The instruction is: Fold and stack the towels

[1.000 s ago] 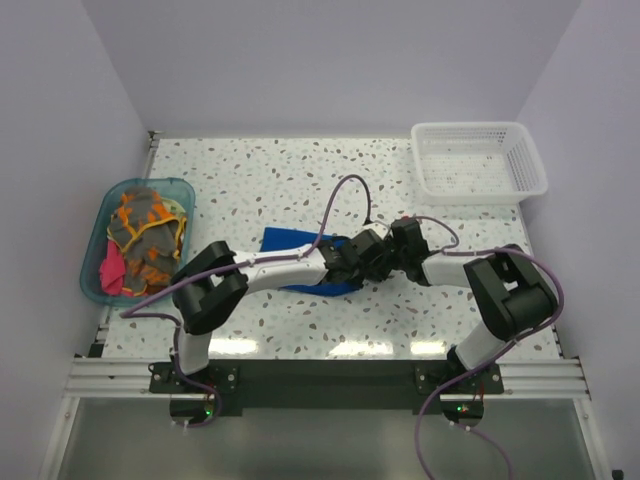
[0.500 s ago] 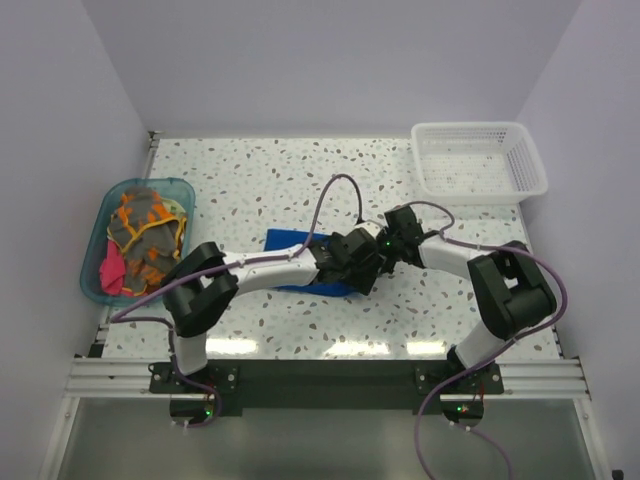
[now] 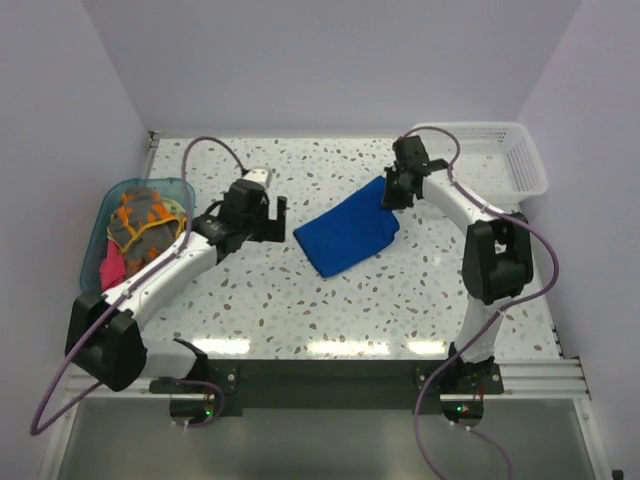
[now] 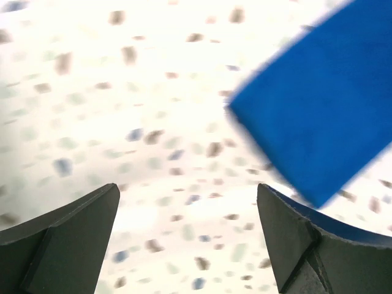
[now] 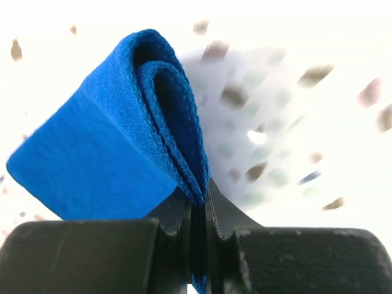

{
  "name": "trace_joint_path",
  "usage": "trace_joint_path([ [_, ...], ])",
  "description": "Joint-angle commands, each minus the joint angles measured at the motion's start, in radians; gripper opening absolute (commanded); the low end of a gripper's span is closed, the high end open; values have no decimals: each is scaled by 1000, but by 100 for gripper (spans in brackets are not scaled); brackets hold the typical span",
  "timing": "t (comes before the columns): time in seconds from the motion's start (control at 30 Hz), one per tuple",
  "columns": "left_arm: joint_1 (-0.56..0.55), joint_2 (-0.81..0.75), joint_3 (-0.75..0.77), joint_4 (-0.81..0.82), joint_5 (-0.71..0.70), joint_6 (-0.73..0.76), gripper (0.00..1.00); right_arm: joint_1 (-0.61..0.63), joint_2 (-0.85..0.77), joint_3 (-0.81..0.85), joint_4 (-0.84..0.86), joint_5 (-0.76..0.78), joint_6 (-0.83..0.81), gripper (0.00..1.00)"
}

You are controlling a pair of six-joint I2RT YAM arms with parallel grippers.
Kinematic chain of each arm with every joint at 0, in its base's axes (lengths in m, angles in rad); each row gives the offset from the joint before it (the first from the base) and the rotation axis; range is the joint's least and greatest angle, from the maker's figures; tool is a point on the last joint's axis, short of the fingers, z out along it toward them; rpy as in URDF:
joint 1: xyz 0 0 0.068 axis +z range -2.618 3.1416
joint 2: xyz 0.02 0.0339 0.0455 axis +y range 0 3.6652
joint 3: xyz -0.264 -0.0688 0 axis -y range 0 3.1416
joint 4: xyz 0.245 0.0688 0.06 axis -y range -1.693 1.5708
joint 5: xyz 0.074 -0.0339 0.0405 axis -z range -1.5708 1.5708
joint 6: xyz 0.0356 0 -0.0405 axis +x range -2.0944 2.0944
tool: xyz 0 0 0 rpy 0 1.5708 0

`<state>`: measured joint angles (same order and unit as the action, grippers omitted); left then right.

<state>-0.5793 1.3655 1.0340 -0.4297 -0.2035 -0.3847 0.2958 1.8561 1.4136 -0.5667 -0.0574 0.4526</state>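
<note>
Top view first: folded royal blue towel [image 3: 347, 233] in the middle of the speckled table [image 3: 300, 300], set on a diagonal, near-left corner down toward the arms, far-right corner up by the right gripper [image 3: 391, 193]. Clamped on that far-right corner, by the look of it, though hard to read from this height. Over on the left, left gripper [image 3: 277, 218] well above the table, just left of the towel and apart from it. Far left edge: teal tub [image 3: 96, 250] with a heap of towels [image 3: 147, 228] inside, orange with grey, a bit of pink at the near end. Far right corner: white mesh basket [image 3: 500, 152].

Left wrist view now: left gripper [image 4: 187, 196] spread wide, nothing between the jaws, only blurred speckled table beneath. Blue towel's corner up at the right, ahead of the right finger [image 4: 306, 239], not touching.

Right wrist view: right gripper [image 5: 199, 211] pinched tight on the towel's doubled edge, two layers curling up out of the jaws, the rest of the cloth running off left.
</note>
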Motion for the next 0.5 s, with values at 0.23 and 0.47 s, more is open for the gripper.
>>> trace_joint_path([
  [0.23,230,-172,-184,31,-111,116,100,-124,262,697,-327,208,-350,0],
  [0.47,231,-164,-233,51,-245,107,100,-191,393,956,-371,347,-555,0],
])
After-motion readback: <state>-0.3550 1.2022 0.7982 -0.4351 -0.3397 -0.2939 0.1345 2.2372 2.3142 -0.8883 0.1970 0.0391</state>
